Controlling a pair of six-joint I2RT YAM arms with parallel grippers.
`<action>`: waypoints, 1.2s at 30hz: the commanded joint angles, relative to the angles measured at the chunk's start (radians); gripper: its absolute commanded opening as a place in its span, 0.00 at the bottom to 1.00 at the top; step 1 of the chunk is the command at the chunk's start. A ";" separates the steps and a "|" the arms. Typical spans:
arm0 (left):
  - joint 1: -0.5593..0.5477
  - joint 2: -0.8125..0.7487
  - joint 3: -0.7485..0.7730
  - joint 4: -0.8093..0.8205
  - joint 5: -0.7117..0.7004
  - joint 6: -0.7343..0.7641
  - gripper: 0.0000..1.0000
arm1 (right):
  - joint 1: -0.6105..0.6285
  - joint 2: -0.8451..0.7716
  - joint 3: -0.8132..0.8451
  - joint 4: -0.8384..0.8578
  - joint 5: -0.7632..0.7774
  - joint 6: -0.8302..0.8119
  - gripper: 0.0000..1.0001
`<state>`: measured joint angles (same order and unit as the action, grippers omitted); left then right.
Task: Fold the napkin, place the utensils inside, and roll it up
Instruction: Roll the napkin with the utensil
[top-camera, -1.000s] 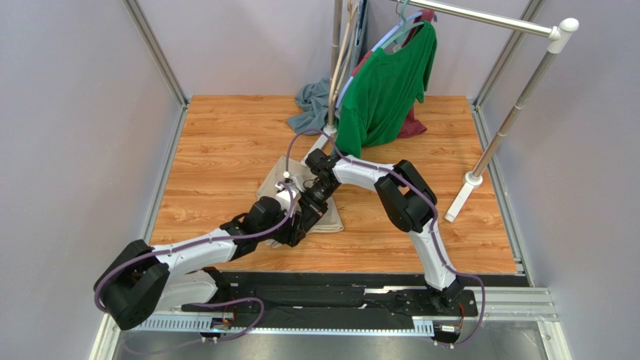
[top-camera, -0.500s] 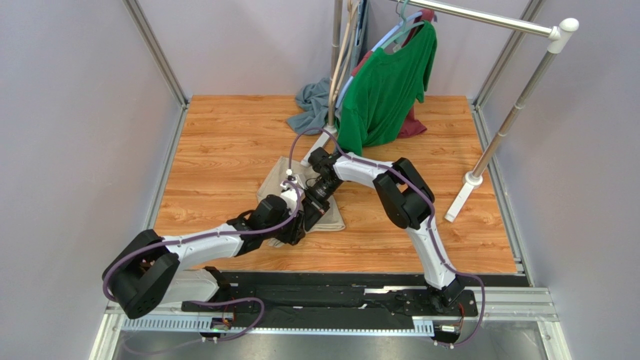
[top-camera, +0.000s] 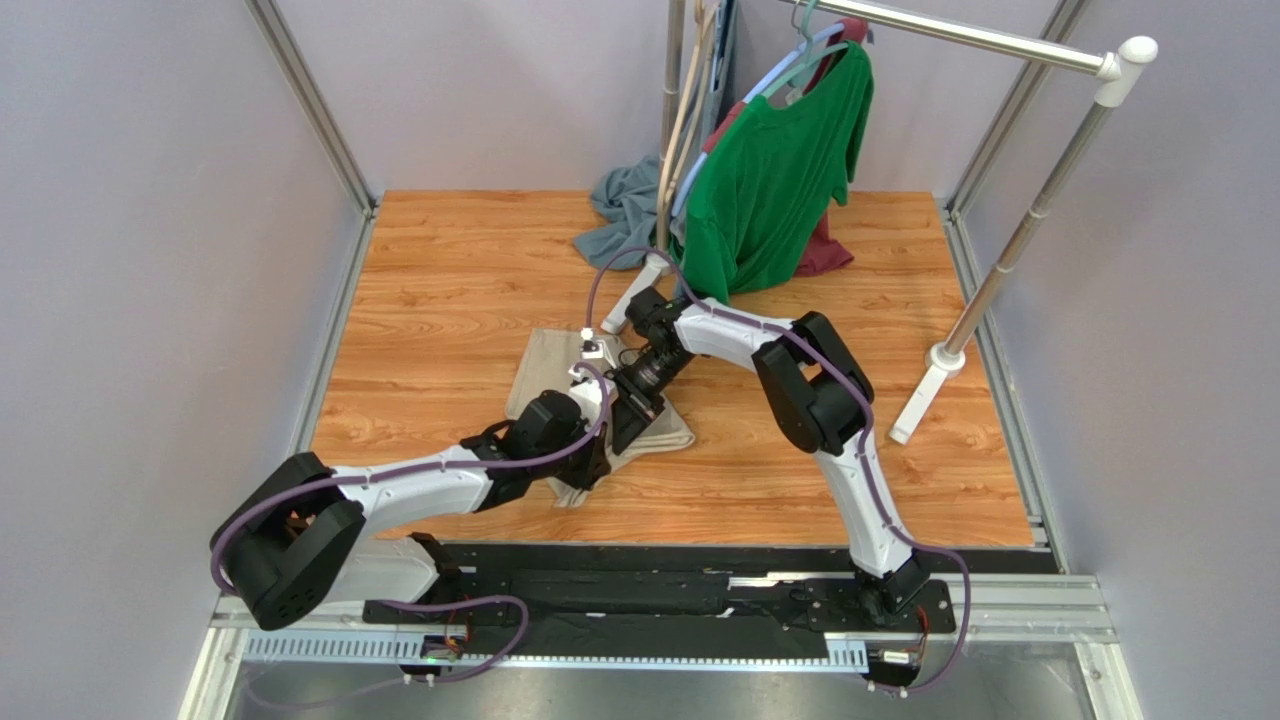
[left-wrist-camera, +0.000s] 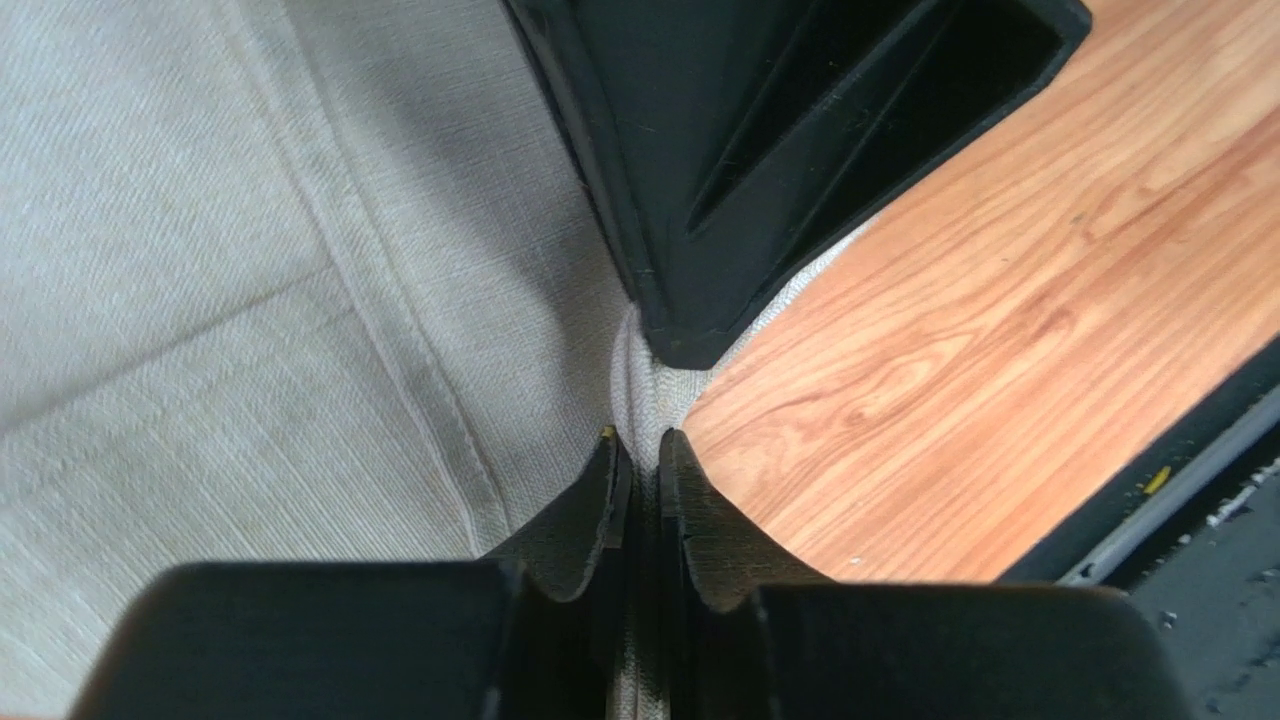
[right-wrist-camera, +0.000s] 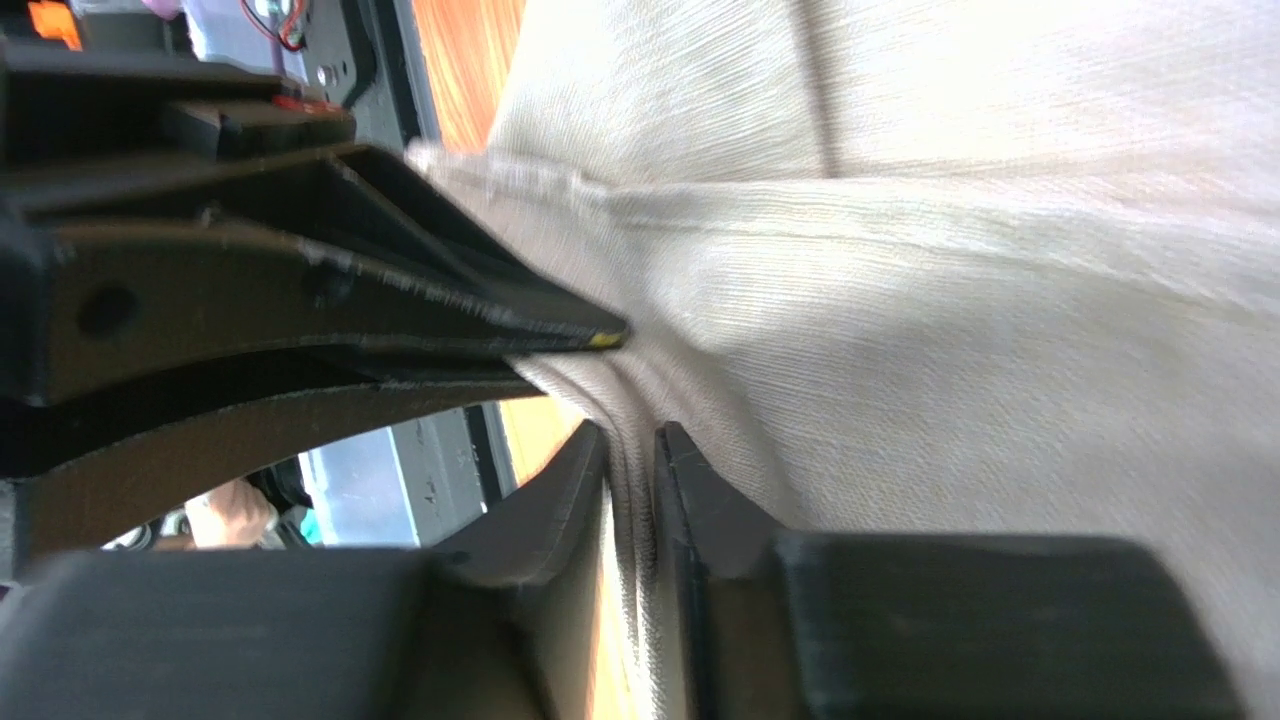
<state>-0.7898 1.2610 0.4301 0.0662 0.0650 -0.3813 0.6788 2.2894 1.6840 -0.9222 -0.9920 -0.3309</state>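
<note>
Two hands: both are gathered at the middle of the near edge of the napkin (top-camera: 541, 375), which lies folded flat on the counter (top-camera: 451, 270), a little left of centre.
Left hand (left-wrist-camera: 634, 438): its fingers are drawn almost together, with a thin ridge of the cloth's edge pinched between them.
Right hand (right-wrist-camera: 631, 432): its fingers are set narrowly apart with a fold of the same cloth between them. This is read as a pinch, though how firmly it presses cannot be told.
Spacing: the two hands are seen just beside each other, and a finger of each shows in the other's wrist view.
Handling: the woven cloth is judged light, soft and limp. It is likely to sag where unsupported, and its stacked layers could slide apart if only the top one is lifted. No fragility is expected.
Where to hold: the hemmed edge or a corner is favoured, with all layers taken in one pinch and the two grips spread along the edge so the fold stays straight.
Fork: it is not seen in any view, and whether it is covered by the cloth cannot be told.
Background: a green shirt (top-camera: 774, 165) and a grey-blue cloth (top-camera: 616, 203) are seen at the far edge, close together.
</note>
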 joint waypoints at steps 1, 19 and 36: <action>-0.011 0.029 0.006 -0.026 0.047 -0.019 0.06 | -0.028 -0.056 0.005 0.037 -0.037 -0.010 0.45; -0.011 0.028 -0.045 0.090 0.091 -0.117 0.00 | -0.153 -0.499 -0.449 0.537 0.375 0.634 0.64; -0.011 0.135 -0.053 0.395 0.209 -0.353 0.00 | -0.151 -0.950 -0.882 0.645 0.740 1.137 0.66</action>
<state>-0.7925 1.3750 0.3870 0.3283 0.2276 -0.6540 0.5213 1.3956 0.8589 -0.3393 -0.3420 0.6304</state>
